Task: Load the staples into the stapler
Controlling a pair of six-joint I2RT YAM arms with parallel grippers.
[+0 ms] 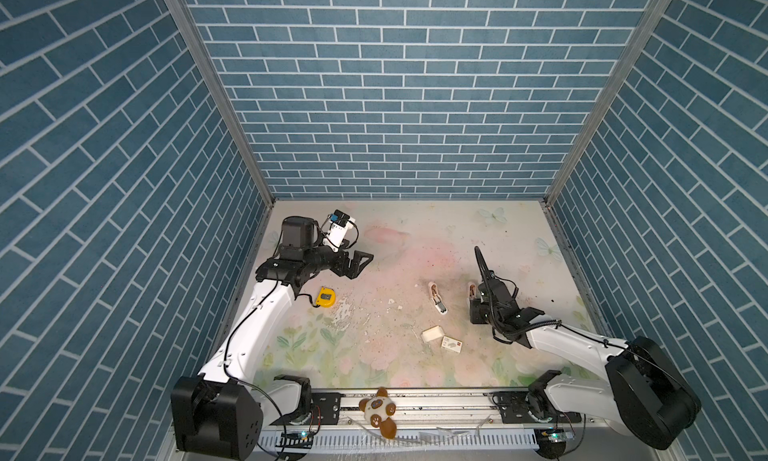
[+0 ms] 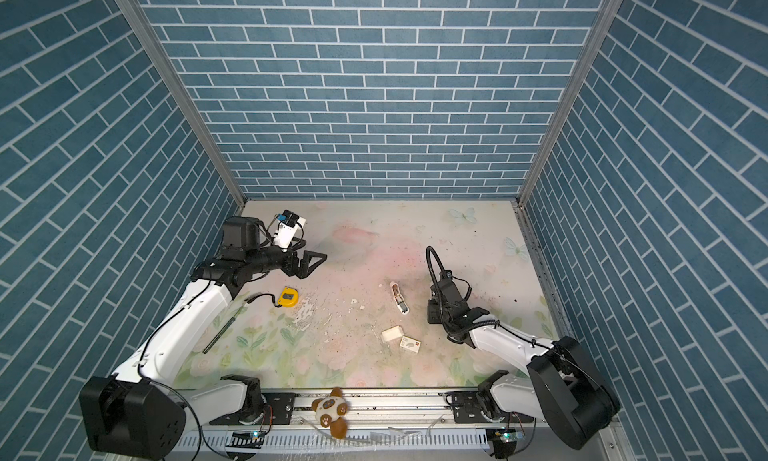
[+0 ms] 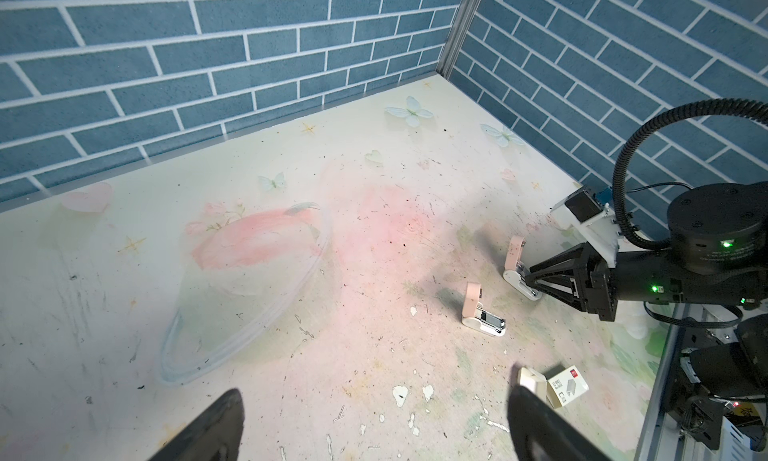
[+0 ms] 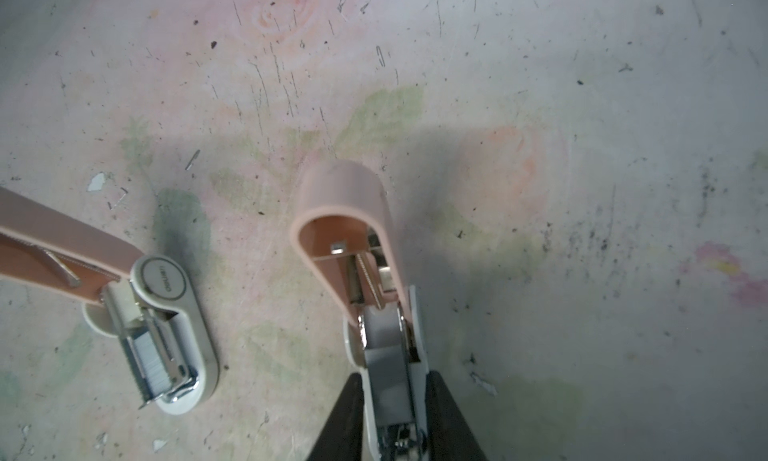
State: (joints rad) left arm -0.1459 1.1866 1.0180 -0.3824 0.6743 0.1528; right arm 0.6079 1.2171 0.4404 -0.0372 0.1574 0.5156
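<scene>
Two pink-lidded white staplers stand open on the mat. My right gripper [image 4: 395, 413] is shut on the white base of one stapler [image 4: 345, 214], whose lid stands upright; it also shows in a top view [image 1: 472, 290] and in the left wrist view [image 3: 515, 263]. The free stapler [image 4: 174, 338] [image 1: 437, 300] [image 2: 399, 299] lies beside it with a silvery strip of staples [image 4: 151, 357] in its channel. The white staple tray [image 1: 431, 334] [image 2: 392, 334] and printed sleeve [image 1: 451, 343] [image 2: 410, 343] lie nearer the front. My left gripper [image 1: 365, 263] [image 3: 376, 396] hangs open and empty at the back left.
A yellow tape measure [image 1: 325, 297] lies by the left arm, and a thin dark rod [image 2: 220, 330] lies at the left edge. A plush toy [image 1: 378, 411] sits on the front rail. Blue brick walls close three sides.
</scene>
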